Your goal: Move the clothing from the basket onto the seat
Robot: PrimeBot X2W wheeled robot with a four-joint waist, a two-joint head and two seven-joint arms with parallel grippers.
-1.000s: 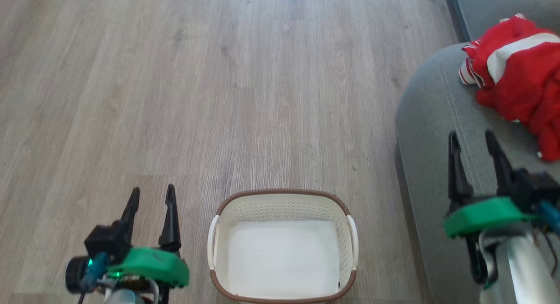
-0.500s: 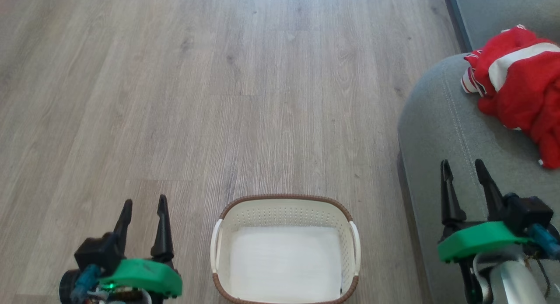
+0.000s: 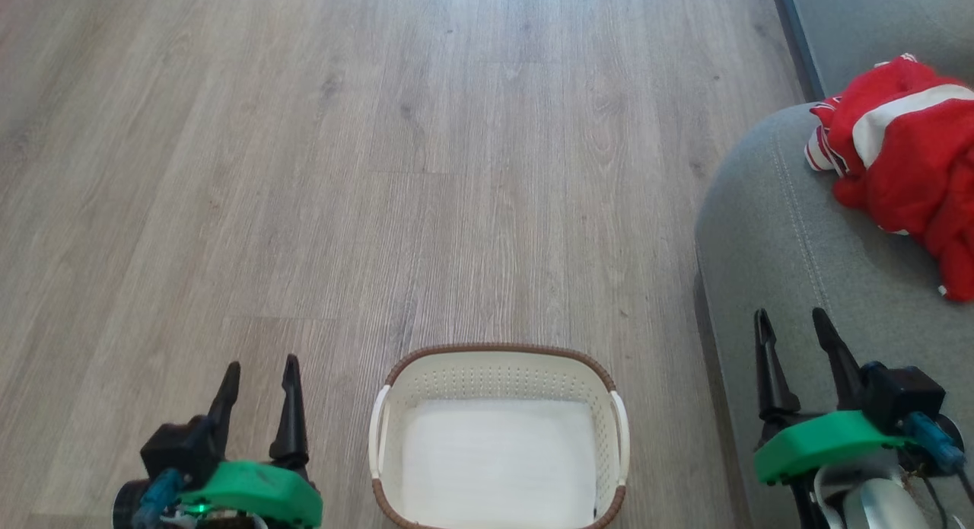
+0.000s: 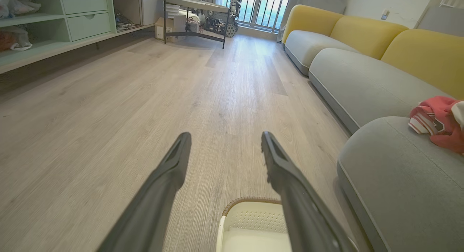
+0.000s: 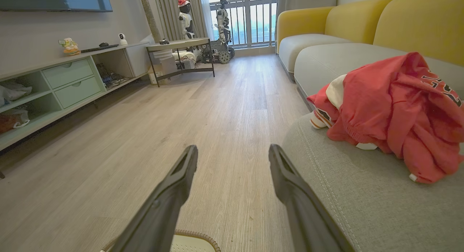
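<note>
The red clothing [image 3: 909, 160] lies bunched on the grey seat [image 3: 768, 240] at the right; it also appears in the wrist views [image 5: 391, 110] [image 4: 436, 123]. The cream basket [image 3: 498, 365] stands on the floor at the bottom centre, and its white bottom is bare. My left gripper [image 3: 259, 373] hangs open to the left of the basket, nothing between its fingers. Over the seat's near edge my right gripper [image 3: 791, 323] is open too and holds nothing, well short of the clothing.
Wood floor [image 3: 380, 171] stretches ahead. A long sofa with yellow backs [image 5: 362, 20] runs along the right. A green shelf unit [image 5: 54, 85] lines the left wall, and a small table [image 5: 179, 45] stands far ahead by the window.
The head view has tilted, so everything sits lower in it. Both grippers have drawn back toward me; the right one is farther from the clothing. Both stay open.
</note>
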